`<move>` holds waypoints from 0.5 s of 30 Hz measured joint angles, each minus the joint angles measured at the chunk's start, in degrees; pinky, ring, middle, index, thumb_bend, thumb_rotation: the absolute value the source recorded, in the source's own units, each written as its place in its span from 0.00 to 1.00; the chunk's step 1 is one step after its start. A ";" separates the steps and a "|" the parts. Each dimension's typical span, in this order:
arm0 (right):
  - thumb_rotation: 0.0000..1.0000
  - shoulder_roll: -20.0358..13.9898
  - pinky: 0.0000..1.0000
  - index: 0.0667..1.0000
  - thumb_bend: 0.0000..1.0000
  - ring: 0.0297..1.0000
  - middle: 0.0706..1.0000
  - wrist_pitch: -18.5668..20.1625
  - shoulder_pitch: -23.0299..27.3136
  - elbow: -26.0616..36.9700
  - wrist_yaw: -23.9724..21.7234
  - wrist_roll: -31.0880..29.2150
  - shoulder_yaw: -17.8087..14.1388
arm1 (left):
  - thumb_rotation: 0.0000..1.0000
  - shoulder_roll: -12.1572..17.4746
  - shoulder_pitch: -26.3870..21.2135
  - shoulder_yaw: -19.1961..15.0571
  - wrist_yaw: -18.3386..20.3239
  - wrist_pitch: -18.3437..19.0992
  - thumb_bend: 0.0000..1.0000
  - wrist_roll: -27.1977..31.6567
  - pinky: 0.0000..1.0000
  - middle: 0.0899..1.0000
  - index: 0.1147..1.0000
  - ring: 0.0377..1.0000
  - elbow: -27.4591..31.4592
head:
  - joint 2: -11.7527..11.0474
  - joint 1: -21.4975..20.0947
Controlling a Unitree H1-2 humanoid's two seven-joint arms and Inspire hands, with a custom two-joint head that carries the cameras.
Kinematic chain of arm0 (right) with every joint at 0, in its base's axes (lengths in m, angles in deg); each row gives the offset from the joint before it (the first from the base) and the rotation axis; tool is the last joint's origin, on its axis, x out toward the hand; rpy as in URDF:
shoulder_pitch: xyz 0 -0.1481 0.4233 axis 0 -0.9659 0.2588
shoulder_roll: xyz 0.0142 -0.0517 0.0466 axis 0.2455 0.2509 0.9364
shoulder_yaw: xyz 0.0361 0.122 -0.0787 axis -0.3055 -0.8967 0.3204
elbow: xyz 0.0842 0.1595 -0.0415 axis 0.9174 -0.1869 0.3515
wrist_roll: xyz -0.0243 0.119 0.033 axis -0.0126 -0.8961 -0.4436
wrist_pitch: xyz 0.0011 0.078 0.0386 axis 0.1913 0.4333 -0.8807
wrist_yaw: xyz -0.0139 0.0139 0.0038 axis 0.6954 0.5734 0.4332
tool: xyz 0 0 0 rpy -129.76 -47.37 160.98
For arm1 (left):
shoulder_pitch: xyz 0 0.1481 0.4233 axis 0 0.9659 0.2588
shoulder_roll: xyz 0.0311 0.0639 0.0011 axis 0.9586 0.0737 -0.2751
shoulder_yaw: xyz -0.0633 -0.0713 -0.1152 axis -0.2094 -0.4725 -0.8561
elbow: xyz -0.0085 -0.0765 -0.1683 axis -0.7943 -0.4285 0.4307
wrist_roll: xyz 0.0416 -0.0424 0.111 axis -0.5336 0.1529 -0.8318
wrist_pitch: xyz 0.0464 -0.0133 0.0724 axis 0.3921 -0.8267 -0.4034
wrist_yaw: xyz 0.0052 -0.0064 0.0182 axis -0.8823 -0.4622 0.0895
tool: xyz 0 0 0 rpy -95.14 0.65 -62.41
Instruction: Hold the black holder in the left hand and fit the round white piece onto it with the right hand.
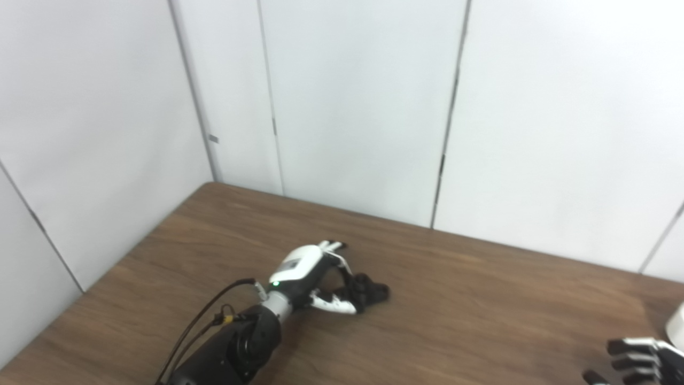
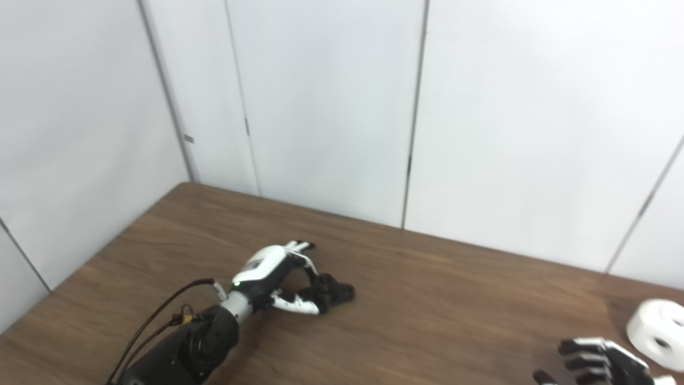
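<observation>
The black holder (image 1: 370,290) lies on the brown table (image 1: 454,321), left of the middle. My left hand (image 1: 312,272) reaches it from the left, with fingers curled over its near end and the thumb pressed against its side. The round white piece (image 2: 658,332), with dark holes in it, rests on the table at the far right; in the left eye view only its edge (image 1: 677,325) shows. My right hand (image 2: 601,362) is at the bottom right corner, just left of the white piece and apart from it, fingers spread and holding nothing.
White wall panels (image 1: 347,107) close off the table at the back and on the left. A black cable (image 1: 203,315) runs along my left forearm. Bare wood lies between the two hands.
</observation>
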 measured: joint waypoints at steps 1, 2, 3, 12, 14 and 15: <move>0.11 0.04 0.43 0.46 0.50 0.53 0.59 -0.03 0.12 -0.06 -0.01 -0.29 0.01 | 0.07 -0.55 0.50 0.88 0.70 -0.29 0.52 -0.61 0.96 0.95 0.42 1.00 1.46 | 0.44 -0.96; 0.11 0.03 0.43 0.46 0.50 0.52 0.59 -0.04 0.25 -0.20 -0.01 -0.37 0.00 | 0.07 -1.22 0.76 2.11 1.49 -1.05 0.52 -1.10 0.96 0.95 0.42 1.00 2.71 | 0.44 -0.97; 0.11 0.03 0.43 0.46 0.50 0.52 0.59 -0.18 0.44 -0.41 0.01 -0.41 0.02 | 0.07 -1.68 0.88 2.86 2.25 -2.02 0.52 -1.60 0.97 0.95 0.42 1.00 3.23 | 0.88 -2.19; 0.12 0.04 0.42 0.46 0.50 0.51 0.58 -5.29 0.98 -4.50 1.26 -0.07 0.73 | 0.06 -3.48 1.38 7.26 4.60 -6.14 0.52 -4.24 0.92 0.95 0.42 1.00 5.15 | 3.43 -10.11; 0.12 0.24 0.42 0.46 0.50 0.51 0.58 -5.82 1.23 -5.23 1.61 0.41 1.13 | 0.06 -3.65 1.36 8.45 4.57 -7.50 0.52 -4.83 0.91 0.94 0.42 1.00 5.13 | 4.04 -12.47; 0.12 0.45 0.42 0.46 0.50 0.51 0.58 -5.89 1.37 -5.53 1.77 0.64 1.29 | 0.06 -3.78 1.33 8.88 4.54 -8.29 0.52 -5.19 0.90 0.94 0.42 1.00 5.09 | 4.39 -13.70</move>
